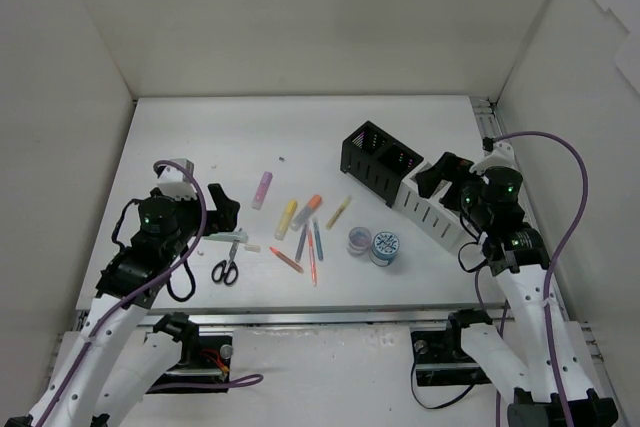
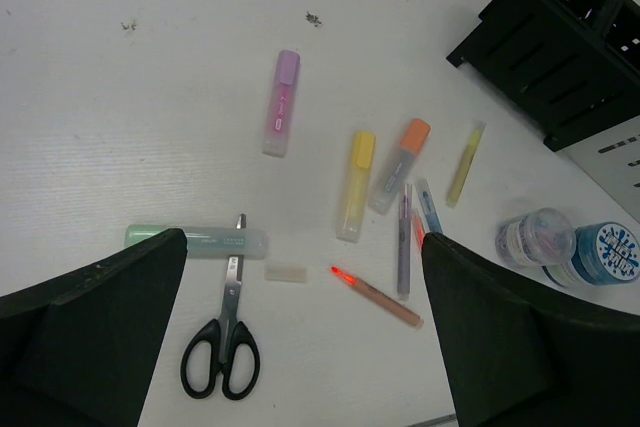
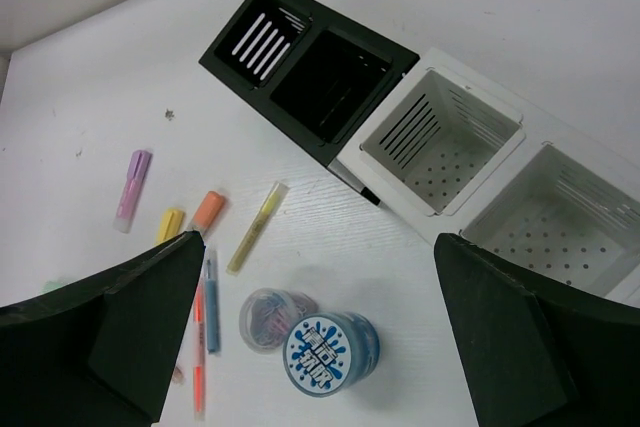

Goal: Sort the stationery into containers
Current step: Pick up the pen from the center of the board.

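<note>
The stationery lies loose on the white table: a pink highlighter point(image 1: 262, 189), a yellow one point(image 1: 286, 218), an orange one point(image 1: 307, 210), a green one point(image 2: 200, 241), thin pens point(image 1: 312, 247), black-handled scissors point(image 2: 224, 332) and two round tubs point(image 3: 328, 352). The black container point(image 1: 381, 160) and the white container point(image 3: 480, 87) stand side by side at the right, and the compartments I can see into hold nothing. My left gripper point(image 2: 302, 242) hangs open above the scissors and pens. My right gripper point(image 3: 318, 242) is open over the white container, beside the tubs.
White walls enclose the table on three sides. A small pale cap point(image 2: 286, 272) lies next to the scissors. Purple cables loop beside both arms. The arm bases sit at the near edge.
</note>
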### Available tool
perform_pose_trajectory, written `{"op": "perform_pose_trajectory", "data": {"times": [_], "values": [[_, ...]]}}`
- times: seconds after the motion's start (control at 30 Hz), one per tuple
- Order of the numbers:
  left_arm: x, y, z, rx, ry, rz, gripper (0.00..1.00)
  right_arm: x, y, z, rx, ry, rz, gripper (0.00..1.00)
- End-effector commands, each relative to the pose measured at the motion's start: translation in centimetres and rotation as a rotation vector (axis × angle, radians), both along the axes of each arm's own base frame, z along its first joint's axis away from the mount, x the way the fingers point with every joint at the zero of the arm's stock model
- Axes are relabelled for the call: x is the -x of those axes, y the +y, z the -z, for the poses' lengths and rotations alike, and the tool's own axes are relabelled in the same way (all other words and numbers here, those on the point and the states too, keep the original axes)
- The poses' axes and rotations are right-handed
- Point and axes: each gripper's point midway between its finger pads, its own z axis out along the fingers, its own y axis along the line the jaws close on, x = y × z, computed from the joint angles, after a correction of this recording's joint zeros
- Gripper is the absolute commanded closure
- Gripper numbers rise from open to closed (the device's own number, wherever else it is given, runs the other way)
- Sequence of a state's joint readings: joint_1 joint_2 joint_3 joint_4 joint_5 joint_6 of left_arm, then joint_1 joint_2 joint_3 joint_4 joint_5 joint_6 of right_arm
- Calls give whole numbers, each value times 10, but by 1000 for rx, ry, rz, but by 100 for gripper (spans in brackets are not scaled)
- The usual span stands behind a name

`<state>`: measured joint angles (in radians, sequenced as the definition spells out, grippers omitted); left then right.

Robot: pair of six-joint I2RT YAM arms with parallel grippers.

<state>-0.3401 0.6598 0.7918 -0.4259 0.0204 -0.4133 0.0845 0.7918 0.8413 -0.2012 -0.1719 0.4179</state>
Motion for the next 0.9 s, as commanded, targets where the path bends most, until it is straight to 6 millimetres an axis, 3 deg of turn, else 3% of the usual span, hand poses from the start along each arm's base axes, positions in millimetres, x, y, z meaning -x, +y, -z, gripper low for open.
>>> {"op": "perform_pose_trajectory", "data": {"times": [0.0, 0.1, 0.23, 0.27, 0.3, 0.33, 0.37, 0.4, 0.47, 0.5, 0.57, 0.67, 0.8, 0.83, 0.87], "values": [[-4, 0, -12, 40, -29, -27, 1, -6, 14, -28, -15, -95, -87, 2], [-6, -1, -2, 41, 0, -32, 0, -9, 29, -22, 24, -84, -174, 2], [-6, -6, 7, 51, 37, -20, 0, -2, 95, -6, 132, -58, -431, 2], [-6, -6, 8, 55, 45, -23, 0, -3, 110, 8, 163, -20, -480, 2], [-6, -4, 11, 54, 53, -39, 1, 6, 134, 13, 191, -13, -550, 2], [-5, -3, 13, 68, 61, -53, 0, 5, 143, 17, 221, -11, -583, 2], [-3, -3, 14, 76, 63, -56, 1, 6, 160, 34, 250, 36, -631, 2], [-4, 4, 18, 66, 72, -98, 0, 15, 178, 40, 267, 43, -691, 2], [-2, 8, 22, 79, 87, -133, 1, 13, 201, 58, 307, 87, -751, 3], [0, 14, 28, 69, 107, -166, 1, 18, 218, 57, 331, 74, -787, 4], [2, 18, 32, 76, 126, -201, 1, 20, 236, 78, 388, 113, -826, 6], [6, 21, 40, 72, 147, -226, 1, 32, 267, 94, 463, 96, -919, 13], [8, 22, 46, 85, 157, -241, 1, 39, 284, 118, 523, 121, -963, 24], [8, 23, 48, 84, 162, -244, 1, 41, 289, 131, 532, 148, -976, 33], [8, 22, 48, 86, 164, -243, 1, 45, 296, 134, 535, 148, -994, 35]]}}
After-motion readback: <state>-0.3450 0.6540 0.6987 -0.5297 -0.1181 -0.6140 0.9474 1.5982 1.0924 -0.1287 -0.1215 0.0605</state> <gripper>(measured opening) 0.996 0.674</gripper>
